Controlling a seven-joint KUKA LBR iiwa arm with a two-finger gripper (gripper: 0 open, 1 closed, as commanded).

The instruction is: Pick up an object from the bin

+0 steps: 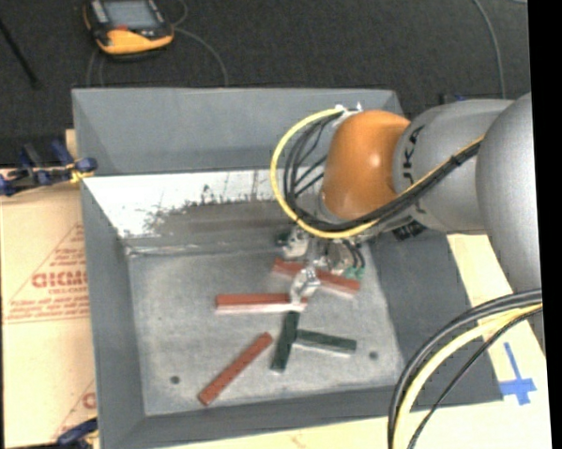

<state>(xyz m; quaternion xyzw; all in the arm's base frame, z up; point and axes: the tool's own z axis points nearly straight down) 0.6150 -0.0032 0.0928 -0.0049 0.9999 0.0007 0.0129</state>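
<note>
The gripper [307,279] stands low at centre right of the bin [116,303], over a short red bar [338,281]. The bar lies flat, so an approach from above suits it. Whether the gripper is spread or closed cannot be told. A longer red bar [252,303] ends just beside it.

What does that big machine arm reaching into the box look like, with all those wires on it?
The arm is a thick, rounded, silver-grey tube with black lettering on its side. Near its end sits a smooth orange dome. Yellow and black cables loop around that dome, and more run along the arm. The pincer below it is small and pale, metal by its look.
</note>
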